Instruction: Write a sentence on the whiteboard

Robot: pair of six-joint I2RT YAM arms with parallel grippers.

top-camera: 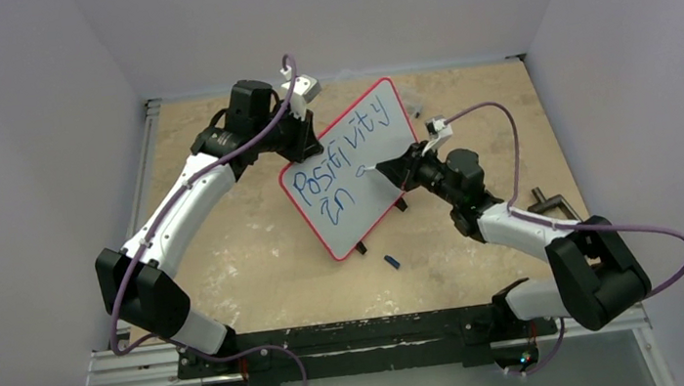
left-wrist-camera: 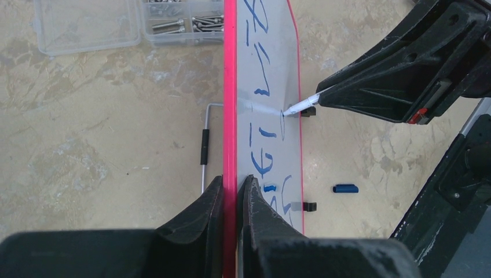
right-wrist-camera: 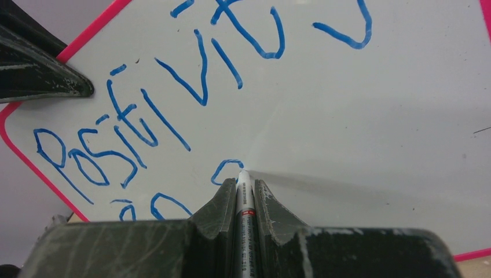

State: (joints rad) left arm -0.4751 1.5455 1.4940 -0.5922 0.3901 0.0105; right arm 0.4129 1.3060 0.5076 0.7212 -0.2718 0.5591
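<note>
The whiteboard point(top-camera: 358, 156) stood tilted on its edge near the middle of the table point(top-camera: 258, 262), with "Positivity" written on it in blue. The left gripper point(left-wrist-camera: 234, 180) was clamped on the board's red frame at its far-left edge. The right gripper point(right-wrist-camera: 244, 184) was closed tight on a marker point(right-wrist-camera: 244, 200), whose tip touched the board below the writing.

There is one whiteboard point(top-camera: 355, 167) with two black feet point(left-wrist-camera: 310, 206). One marker point(right-wrist-camera: 244, 200) touches it. One blue cap point(top-camera: 392, 262) and one clear box point(left-wrist-camera: 116, 23) lie near it.
</note>
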